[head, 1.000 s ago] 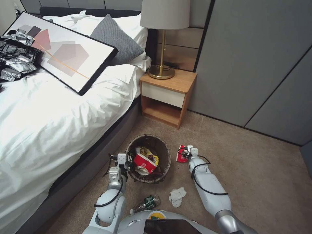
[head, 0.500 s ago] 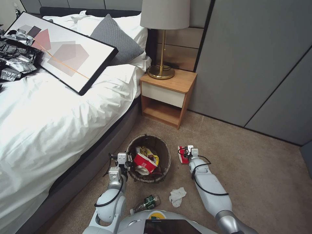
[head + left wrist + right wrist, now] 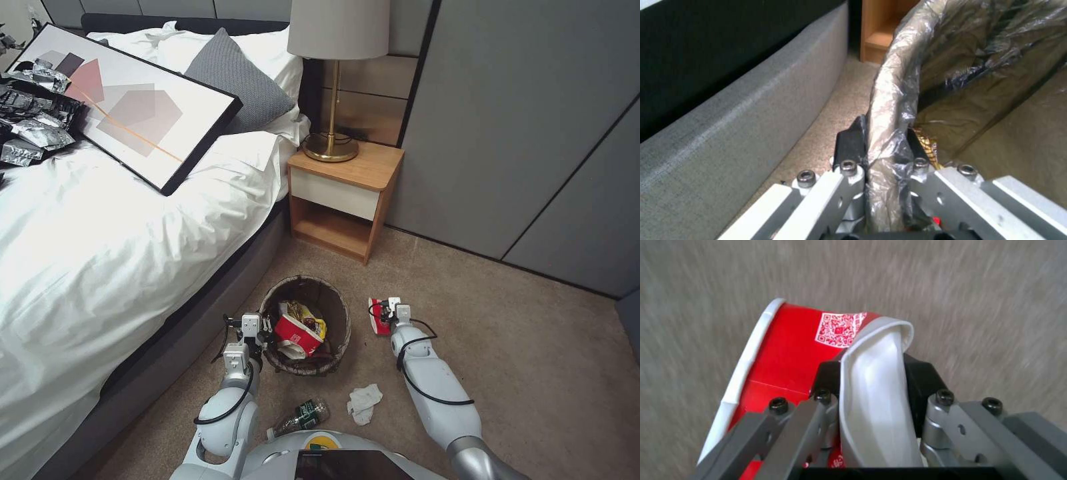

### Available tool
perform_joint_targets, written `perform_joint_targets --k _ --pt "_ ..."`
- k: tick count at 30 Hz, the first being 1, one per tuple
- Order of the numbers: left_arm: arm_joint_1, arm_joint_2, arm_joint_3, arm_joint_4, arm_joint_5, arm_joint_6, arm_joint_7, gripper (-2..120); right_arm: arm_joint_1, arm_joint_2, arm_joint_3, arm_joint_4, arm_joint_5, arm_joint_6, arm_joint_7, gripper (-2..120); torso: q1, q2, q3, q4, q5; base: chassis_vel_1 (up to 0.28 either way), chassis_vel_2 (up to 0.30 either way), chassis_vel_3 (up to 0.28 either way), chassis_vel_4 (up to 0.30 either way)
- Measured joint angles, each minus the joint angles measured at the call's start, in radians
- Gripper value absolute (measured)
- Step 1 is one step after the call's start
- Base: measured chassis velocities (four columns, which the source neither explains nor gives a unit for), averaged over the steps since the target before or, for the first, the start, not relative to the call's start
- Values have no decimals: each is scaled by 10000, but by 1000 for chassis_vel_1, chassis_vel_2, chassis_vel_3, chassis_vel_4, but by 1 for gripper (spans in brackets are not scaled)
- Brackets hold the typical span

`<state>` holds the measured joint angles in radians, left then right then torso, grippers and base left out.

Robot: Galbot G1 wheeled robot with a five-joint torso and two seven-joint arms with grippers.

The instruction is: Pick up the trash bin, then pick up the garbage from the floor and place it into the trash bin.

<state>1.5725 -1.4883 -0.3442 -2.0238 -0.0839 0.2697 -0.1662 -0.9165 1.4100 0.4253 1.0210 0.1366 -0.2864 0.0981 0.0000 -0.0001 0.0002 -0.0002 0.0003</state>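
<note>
On the carpet beside the bed, the right gripper [image 3: 385,309] is clamped on a crushed red-and-white paper cup [image 3: 377,316], its black pads [image 3: 920,373] pinching the folded white rim from both sides; in the right wrist view the cup [image 3: 786,350] shows a printed square code on its red wall and brown carpet [image 3: 973,300] beyond it. This cup sits to the right of the trash bin [image 3: 337,303], apart from it. The left gripper [image 3: 261,328] grips the bin's near-left rim, one finger [image 3: 849,146] outside and the other inside, with the brownish bag liner [image 3: 893,110] squeezed between them. Inside the bin lie another red-and-white cup [image 3: 295,335] and a yellow wrapper [image 3: 303,313]. Nearer the robot, on the floor, a clear bottle with a green label [image 3: 300,417] lies on its side just in front of the bin, and a crumpled white tissue [image 3: 364,403] rests between the bottle and the right arm. The grey bed base [image 3: 742,110] runs close along the bin's left side. Farther off stand a wooden nightstand [image 3: 343,197] with a brass lamp [image 3: 332,100], and on the white bedding [image 3: 133,227] rests a framed picture [image 3: 127,107].
</note>
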Motion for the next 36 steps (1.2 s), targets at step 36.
perform_joint_targets --k 36 --pt "-12 -22 105 93 30 -7 32 5 -3909 -650 -1971 8172 651 5867 -5248 21 0 1 -3 3 -4 0 0 0 0"
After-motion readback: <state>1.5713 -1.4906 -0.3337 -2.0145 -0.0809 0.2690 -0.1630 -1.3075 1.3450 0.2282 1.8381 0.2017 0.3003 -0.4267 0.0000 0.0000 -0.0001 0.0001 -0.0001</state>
